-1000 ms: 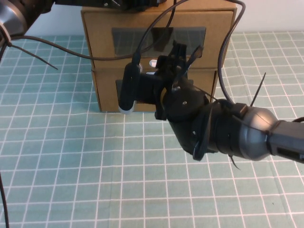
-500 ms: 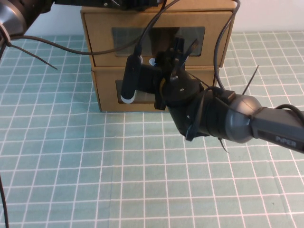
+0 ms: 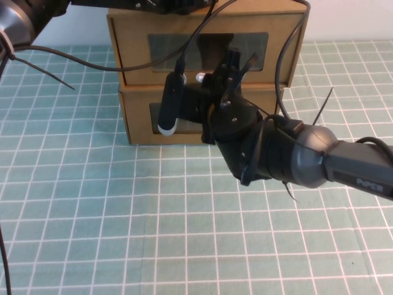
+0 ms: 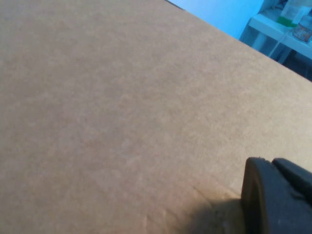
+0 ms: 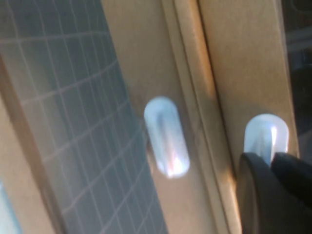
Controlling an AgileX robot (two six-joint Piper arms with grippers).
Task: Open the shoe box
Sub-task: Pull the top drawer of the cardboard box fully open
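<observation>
Shoe boxes [image 3: 132, 61], two cardboard drawers stacked one on the other, stand at the far side of your green gridded surface [image 3: 92, 203]. Your right pincer [image 5: 272, 158] is narrow, its tips nearly together against one silver knob [image 5: 265, 134] on the box fronts, beside a second knob [image 5: 166, 136]. Your left pincer [image 4: 273, 163] sits over the cardboard top; its state you cannot tell.

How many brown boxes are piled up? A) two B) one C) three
A: an upper box sits on a lower box; the right gripper is by a silver knob on their front, the left gripper over the upper box's top.
</observation>
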